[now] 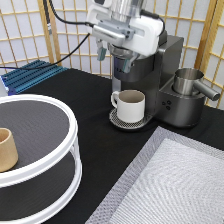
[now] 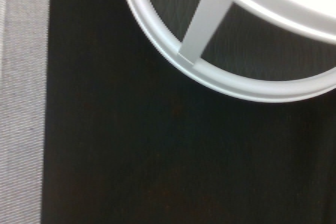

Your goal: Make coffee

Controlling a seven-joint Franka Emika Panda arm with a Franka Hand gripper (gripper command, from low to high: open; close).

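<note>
One gripper (image 1: 107,50) sits atop the coffee machine (image 1: 150,75) at the exterior view's top; can't tell finger state. Coffee pod not visible anywhere. White mug (image 1: 131,105) under spout; tan cup (image 1: 7,149) on white rack (image 1: 65,150).

Looks like a lab mock-up of a kitchen corner: black-clothed table (image 1: 75,95) carrying a dark coffee machine (image 1: 160,75), backed by a paper-and-wood folding screen (image 1: 30,35). Left of the machine, a white 2-tier round rack (image 1: 40,145); below it, a grey woven mat (image 1: 170,185).
</note>
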